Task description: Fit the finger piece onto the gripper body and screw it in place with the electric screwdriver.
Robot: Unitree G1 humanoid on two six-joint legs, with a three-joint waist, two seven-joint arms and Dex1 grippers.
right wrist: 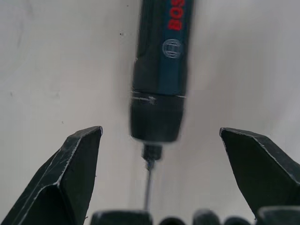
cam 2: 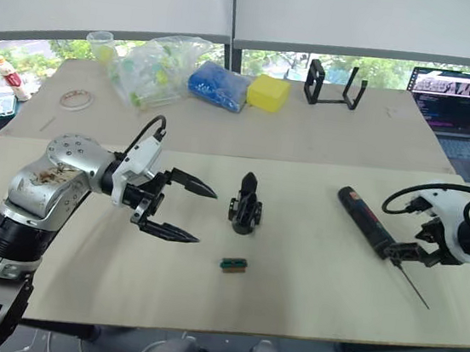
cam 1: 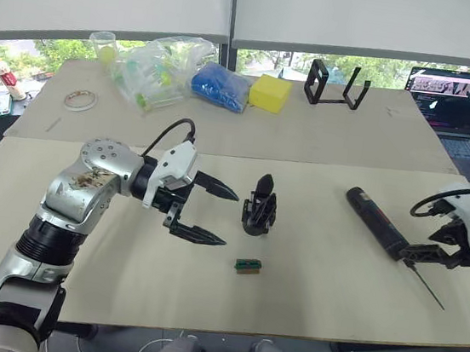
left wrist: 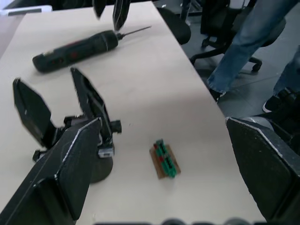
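The gripper body [cam 1: 259, 209] stands upright at mid-table on its round base, with two black blades rising from it [left wrist: 89, 101]. I cannot tell the finger piece apart from those blades. My left gripper [cam 1: 230, 219] hovers open just left of the body, one finger above the other, holding nothing. The electric screwdriver [cam 1: 377, 223] lies flat on the right side of the table, its thin bit pointing toward the front edge. My right gripper [right wrist: 160, 132] is open and straddles the screwdriver's bit end [right wrist: 157, 117] without touching it.
A small green-and-brown block [cam 1: 248, 266] lies in front of the body. At the back stand a black open-frame stand [cam 1: 336, 85], a laptop [cam 1: 451, 95], a yellow block [cam 1: 269, 93], bags [cam 1: 158, 68] and a tape roll [cam 1: 80, 99]. A person's legs [left wrist: 243, 47] are beyond the table's front edge.
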